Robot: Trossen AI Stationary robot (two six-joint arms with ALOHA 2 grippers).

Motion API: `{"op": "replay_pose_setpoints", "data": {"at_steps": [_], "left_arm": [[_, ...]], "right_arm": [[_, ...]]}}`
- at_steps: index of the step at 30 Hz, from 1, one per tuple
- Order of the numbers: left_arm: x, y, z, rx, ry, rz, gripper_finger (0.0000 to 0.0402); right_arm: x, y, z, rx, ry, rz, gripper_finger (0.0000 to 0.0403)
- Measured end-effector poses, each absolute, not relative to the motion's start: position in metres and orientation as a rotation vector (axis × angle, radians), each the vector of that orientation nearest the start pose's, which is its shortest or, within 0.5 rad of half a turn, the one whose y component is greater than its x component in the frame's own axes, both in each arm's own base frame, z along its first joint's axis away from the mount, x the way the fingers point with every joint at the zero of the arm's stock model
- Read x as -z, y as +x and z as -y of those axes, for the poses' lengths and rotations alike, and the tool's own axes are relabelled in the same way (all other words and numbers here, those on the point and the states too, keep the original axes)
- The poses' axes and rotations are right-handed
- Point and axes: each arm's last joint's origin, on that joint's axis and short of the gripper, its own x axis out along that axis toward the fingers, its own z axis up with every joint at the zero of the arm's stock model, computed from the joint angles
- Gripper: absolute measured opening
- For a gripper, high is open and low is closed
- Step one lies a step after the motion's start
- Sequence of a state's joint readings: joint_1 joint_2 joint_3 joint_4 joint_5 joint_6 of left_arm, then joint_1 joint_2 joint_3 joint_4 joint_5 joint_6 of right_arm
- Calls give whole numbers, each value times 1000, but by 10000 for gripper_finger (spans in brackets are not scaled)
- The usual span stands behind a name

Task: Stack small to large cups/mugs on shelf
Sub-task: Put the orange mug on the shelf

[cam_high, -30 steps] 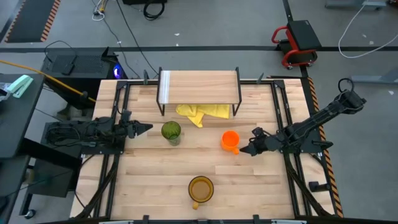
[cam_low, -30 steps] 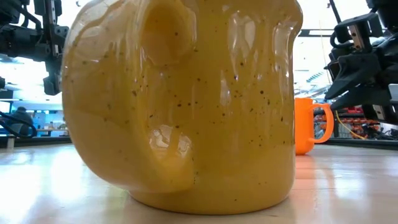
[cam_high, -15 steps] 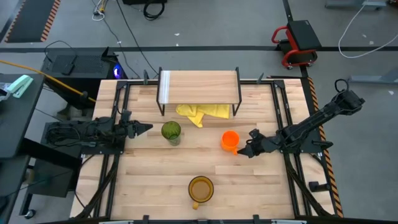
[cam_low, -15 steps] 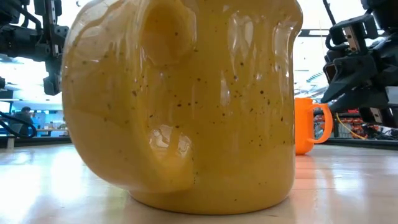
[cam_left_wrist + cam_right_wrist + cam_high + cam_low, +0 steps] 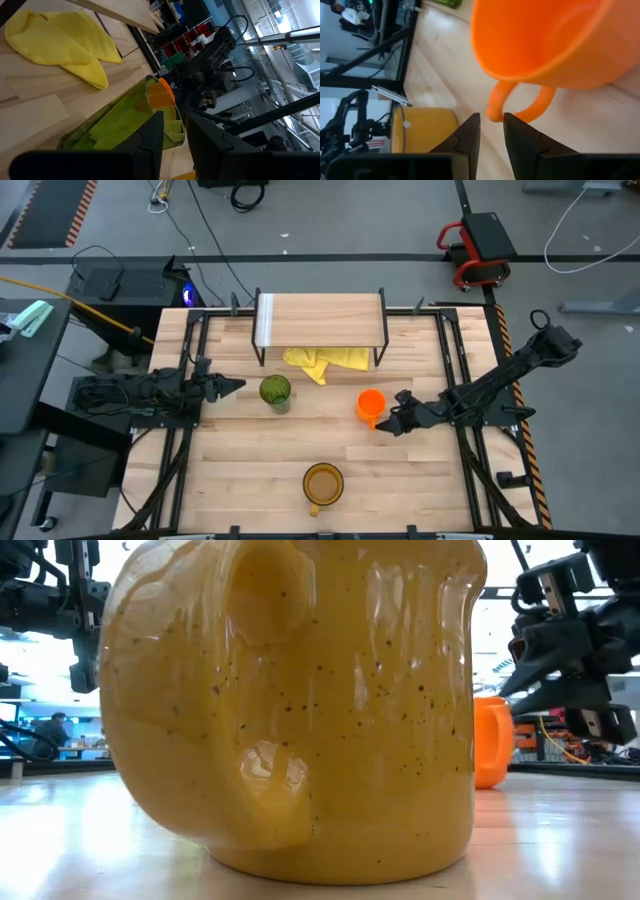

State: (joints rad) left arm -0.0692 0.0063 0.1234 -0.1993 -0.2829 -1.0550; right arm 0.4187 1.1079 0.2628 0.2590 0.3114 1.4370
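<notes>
Orange mug (image 5: pixel 550 40) fills view, handle just ahead of narrow-gapped jaws; amber mug (image 5: pixel 422 130) beyond.

Grey floor (image 5: pixel 330 220) around wooden slatted table (image 5: pixel 250 470); red cart (image 5: pixel 478 246) behind; black cables (image 5: pixel 215 210) on floor.

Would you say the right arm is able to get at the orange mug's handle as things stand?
Probably yes. The right gripper sits just in front of the orange mug, fingers slightly parted and lined up with its handle, with only bare table between them. The narrow gap may make slipping over the handle tight.
</notes>
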Motion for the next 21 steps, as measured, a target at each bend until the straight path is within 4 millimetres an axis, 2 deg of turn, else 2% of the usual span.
{"op": "replay_pose_setpoints", "data": {"at_steps": [12,21], "left_arm": [[-186,88,-2,-233,-1036,37,92],[-185,88,-1,-212,-1043,25,95]], "right_arm": [[-143,181,-68,324,1174,-508,93],[-159,170,-82,314,1106,-336,93]]}}
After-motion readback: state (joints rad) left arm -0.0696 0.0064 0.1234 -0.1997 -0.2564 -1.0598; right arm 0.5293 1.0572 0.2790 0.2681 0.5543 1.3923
